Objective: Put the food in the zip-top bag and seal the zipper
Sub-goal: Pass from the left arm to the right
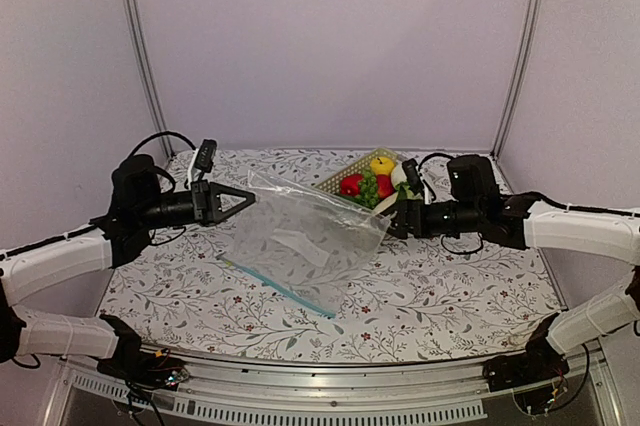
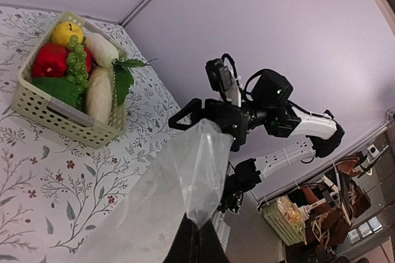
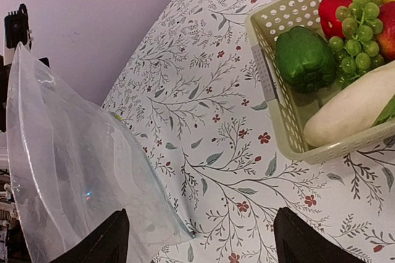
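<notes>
The see-through zip-top bag (image 1: 300, 236) hangs slack between the two arms, its light-blue zipper (image 1: 290, 293) lying on the table at the near edge. My left gripper (image 1: 238, 198) is shut on the bag's upper left corner and holds it up; in the left wrist view the fingers (image 2: 185, 247) pinch the plastic (image 2: 185, 176). My right gripper (image 1: 393, 218) is open beside the bag's right end, its fingers (image 3: 114, 238) wide apart over the table, the bag (image 3: 68, 164) at its left finger. The food (image 1: 370, 181) lies in the basket: yellow apple (image 2: 66, 31), red pieces (image 2: 50, 60), white radish (image 3: 352, 112).
The pale green lattice basket (image 1: 335, 183) stands at the back right of the flowered table, just behind my right gripper; it also holds green grapes (image 3: 358, 28) and a green pepper (image 3: 305, 59). Purple walls close the back and sides.
</notes>
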`<state>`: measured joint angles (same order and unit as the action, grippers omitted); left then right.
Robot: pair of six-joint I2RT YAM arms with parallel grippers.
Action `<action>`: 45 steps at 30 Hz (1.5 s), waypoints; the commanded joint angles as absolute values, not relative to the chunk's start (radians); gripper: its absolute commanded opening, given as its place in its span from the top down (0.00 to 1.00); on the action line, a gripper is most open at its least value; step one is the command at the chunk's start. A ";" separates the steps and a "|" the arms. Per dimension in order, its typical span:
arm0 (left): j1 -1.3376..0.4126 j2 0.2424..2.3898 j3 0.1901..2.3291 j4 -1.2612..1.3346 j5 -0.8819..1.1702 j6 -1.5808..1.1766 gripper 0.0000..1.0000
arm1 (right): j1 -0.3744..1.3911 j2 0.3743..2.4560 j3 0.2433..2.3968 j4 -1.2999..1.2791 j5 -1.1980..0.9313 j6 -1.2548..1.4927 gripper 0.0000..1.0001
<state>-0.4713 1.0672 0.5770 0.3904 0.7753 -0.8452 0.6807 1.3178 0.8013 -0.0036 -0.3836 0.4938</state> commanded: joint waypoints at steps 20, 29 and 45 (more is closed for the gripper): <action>-0.460 1.172 0.693 0.143 0.621 -0.791 1.00 | 0.721 1.205 0.759 0.126 -0.376 0.522 0.09; -0.462 1.162 0.689 0.164 0.646 -0.786 1.00 | 0.722 1.276 0.731 0.141 -0.387 0.525 0.10; -0.459 1.146 0.674 0.186 0.672 -0.787 1.00 | 0.735 1.504 0.781 0.219 -0.413 0.515 0.38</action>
